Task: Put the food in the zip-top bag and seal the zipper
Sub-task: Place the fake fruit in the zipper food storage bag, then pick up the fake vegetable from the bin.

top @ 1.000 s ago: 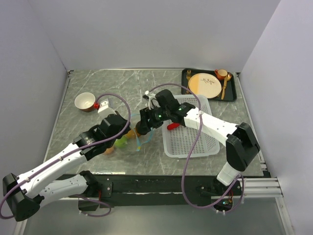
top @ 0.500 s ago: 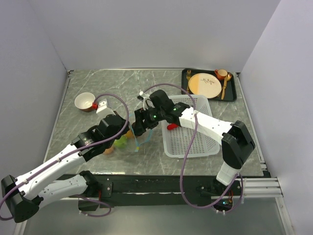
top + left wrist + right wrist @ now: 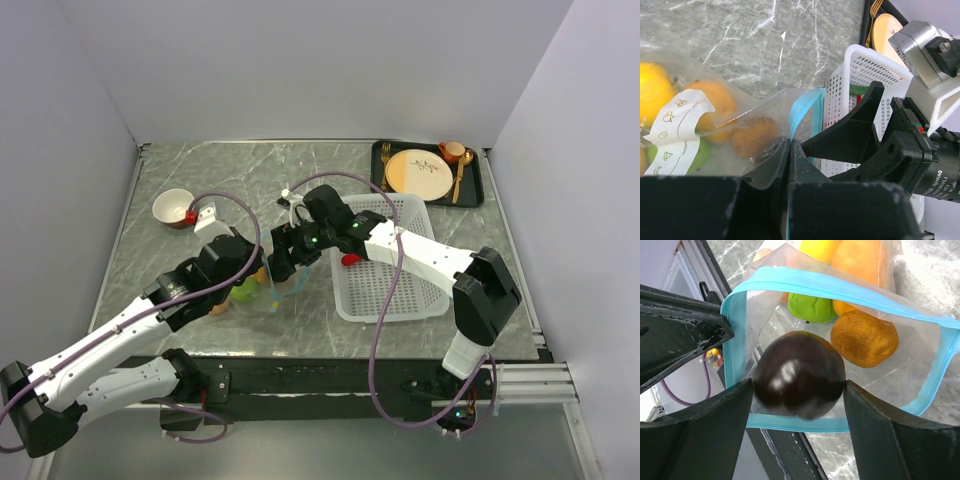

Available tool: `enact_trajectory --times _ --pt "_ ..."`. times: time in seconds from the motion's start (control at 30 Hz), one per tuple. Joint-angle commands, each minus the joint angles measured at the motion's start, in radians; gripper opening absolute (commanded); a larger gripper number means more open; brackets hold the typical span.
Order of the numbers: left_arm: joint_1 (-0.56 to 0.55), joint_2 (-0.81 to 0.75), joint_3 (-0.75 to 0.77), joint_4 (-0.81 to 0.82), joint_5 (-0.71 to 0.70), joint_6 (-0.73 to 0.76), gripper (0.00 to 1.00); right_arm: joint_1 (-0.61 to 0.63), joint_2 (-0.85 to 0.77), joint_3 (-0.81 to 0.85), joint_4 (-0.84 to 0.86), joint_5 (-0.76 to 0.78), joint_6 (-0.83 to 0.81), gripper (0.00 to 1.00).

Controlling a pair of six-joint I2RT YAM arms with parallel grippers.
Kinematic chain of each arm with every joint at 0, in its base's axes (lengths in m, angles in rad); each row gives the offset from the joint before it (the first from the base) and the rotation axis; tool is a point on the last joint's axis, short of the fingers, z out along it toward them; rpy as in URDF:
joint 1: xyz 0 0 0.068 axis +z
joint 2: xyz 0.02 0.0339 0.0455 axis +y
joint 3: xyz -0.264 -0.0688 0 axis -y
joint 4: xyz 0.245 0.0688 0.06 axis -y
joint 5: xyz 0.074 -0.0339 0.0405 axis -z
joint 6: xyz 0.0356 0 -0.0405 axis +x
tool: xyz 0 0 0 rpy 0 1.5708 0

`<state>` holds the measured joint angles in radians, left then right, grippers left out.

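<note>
The zip-top bag lies by the basket's left side, mouth held open. It holds yellow, orange, lime-green and brown rounds. My left gripper is shut on the blue-teal zipper at one corner of the mouth. My right gripper is opening around a dark purple-brown round fruit, right at the open mouth framed by the zipper. From above, the right gripper sits over the bag next to the left gripper.
The white mesh basket stands right of the bag with a red pepper inside. A dark tray with a tan plate sits at the back right. A small bowl stands at the back left.
My right gripper has moved slightly left at the bag's mouth with the dark fruit. The left gripper has kept its hold on the zipper.
</note>
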<state>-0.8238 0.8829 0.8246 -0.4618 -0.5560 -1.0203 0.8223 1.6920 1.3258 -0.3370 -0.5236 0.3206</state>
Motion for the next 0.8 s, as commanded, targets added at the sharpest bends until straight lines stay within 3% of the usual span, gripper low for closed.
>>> enact_trajectory --times 0.0,0.17,0.37,0.57,0.77 --pt "0.005 -0.035 -0.008 0.0 -0.035 -0.024 0.05 0.009 -0.014 0.035 0.042 0.002 0.001 0.84" --pt "0.003 -0.058 -0.016 -0.008 -0.045 -0.029 0.06 0.008 -0.017 0.033 0.047 0.017 0.006 0.84" --pt "0.003 -0.068 -0.016 -0.026 -0.058 -0.035 0.06 -0.017 -0.069 0.003 0.023 0.189 0.026 0.86" --pt "0.003 -0.091 -0.028 -0.028 -0.067 -0.041 0.07 -0.155 -0.233 -0.126 0.033 0.38 0.138 0.88" --pt "0.005 -0.079 -0.028 -0.025 -0.059 -0.038 0.07 -0.308 -0.31 -0.243 0.027 0.474 0.213 0.89"
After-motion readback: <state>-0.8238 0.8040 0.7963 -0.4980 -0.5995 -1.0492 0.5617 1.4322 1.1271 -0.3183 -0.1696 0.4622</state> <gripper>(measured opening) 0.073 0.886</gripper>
